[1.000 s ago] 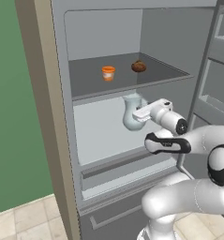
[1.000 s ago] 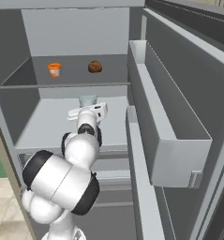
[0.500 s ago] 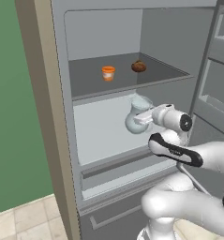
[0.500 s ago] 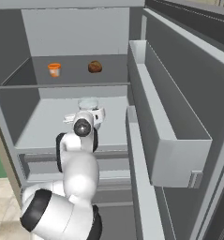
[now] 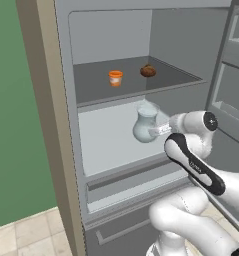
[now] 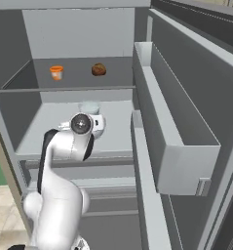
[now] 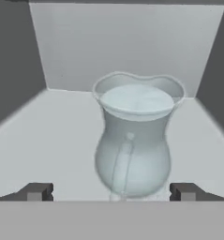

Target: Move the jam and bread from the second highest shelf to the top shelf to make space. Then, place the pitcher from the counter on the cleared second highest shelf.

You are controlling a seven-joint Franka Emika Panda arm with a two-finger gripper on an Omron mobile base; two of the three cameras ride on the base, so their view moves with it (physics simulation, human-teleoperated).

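The pale blue pitcher (image 5: 145, 125) (image 6: 89, 108) (image 7: 134, 140) stands upright on the pale second highest shelf (image 5: 106, 142) (image 6: 42, 132) (image 7: 48, 140). My gripper (image 5: 159, 131) (image 7: 111, 192) is open just in front of it; its fingertips (image 7: 36, 191) sit wide on either side of the belly, apart from the glass. On the dark top shelf (image 5: 178, 77) (image 6: 74, 84) the orange jam (image 5: 115, 78) (image 6: 56, 72) stands left of the brown bread (image 5: 148, 71) (image 6: 99, 69). The counter is out of view.
The open fridge door with its deep grey bins (image 6: 176, 146) runs along the right, close to my arm. A drawer front (image 5: 131, 182) lies below the pale shelf. The fridge's side wall (image 5: 66, 125) bounds the left.
My jaws have spread wide and come off the pitcher, which now stands free on the pale shelf. My hand has drawn back a little towards the door side.
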